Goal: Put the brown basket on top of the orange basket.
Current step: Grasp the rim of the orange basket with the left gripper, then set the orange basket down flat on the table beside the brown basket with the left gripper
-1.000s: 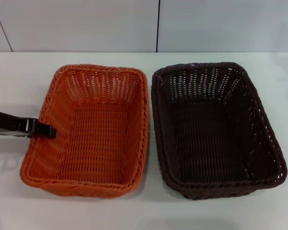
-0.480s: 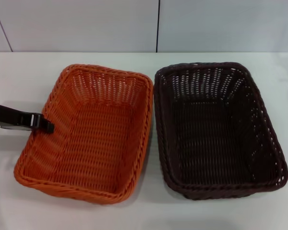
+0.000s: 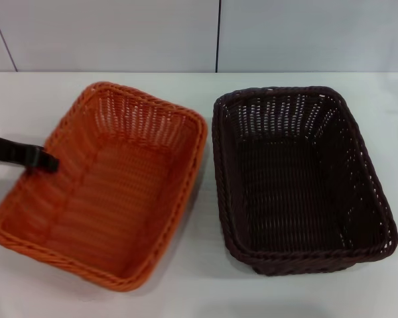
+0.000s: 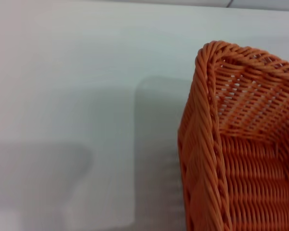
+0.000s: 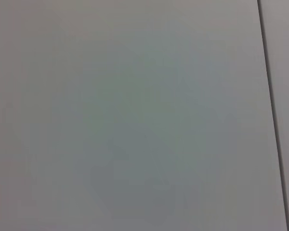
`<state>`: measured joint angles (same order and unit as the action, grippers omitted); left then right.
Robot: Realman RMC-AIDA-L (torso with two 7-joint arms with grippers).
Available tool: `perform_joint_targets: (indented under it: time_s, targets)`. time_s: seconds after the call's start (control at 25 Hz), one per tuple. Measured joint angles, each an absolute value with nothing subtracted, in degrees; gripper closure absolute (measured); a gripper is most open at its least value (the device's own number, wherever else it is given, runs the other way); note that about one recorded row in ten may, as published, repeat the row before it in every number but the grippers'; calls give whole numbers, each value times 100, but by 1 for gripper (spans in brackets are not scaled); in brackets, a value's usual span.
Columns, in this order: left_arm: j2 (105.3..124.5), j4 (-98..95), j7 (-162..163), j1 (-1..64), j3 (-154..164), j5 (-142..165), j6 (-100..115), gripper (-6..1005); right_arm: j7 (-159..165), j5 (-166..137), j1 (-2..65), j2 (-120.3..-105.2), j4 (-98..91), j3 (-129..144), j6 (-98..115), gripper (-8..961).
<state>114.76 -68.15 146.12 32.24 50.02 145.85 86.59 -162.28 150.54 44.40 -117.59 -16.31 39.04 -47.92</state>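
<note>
The brown basket (image 3: pixel 298 179) sits flat on the white table (image 3: pixel 205 291), right of the orange basket (image 3: pixel 106 192), which is tilted. The left gripper (image 3: pixel 50 162) pinches its left rim; no right gripper in view.

A smooth white flat tabletop (image 3: pixel 205 291) fills the near and middle of the scene from left to right. Behind its far edge stands a pale grey panelled wall (image 3: pixel 119 33), split by a thin dark vertical seam (image 3: pixel 218 36) right of centre and a second slanted seam (image 3: pixel 1 36) at far left.
</note>
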Motion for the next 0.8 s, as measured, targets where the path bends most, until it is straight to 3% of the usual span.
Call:
perform_joint_targets:
  time_s: [0.2, 0.44, 0.6, 0.8]
  targets:
    - [11131, -7036, 14380, 3270, 4913, 14543, 9027, 830, -16230, 15055, 4433, -11768, -1633, 3904, -4812, 348]
    - [11018, -7209, 13599, 3402, 4938, 14593, 9443, 829, -16233, 15076, 4429, -11782, -1635, 3934, -4822, 348]
    - [11138, -7106, 13312, 3662, 5047, 14735, 9467, 831, -16232, 15076, 4429, -11793, -1635, 3941, -4832, 348]
    - [11553, -6894, 13240, 3997, 5358, 15180, 9181, 821, -16230, 15075, 4429, -11815, -1635, 3944, -4835, 348]
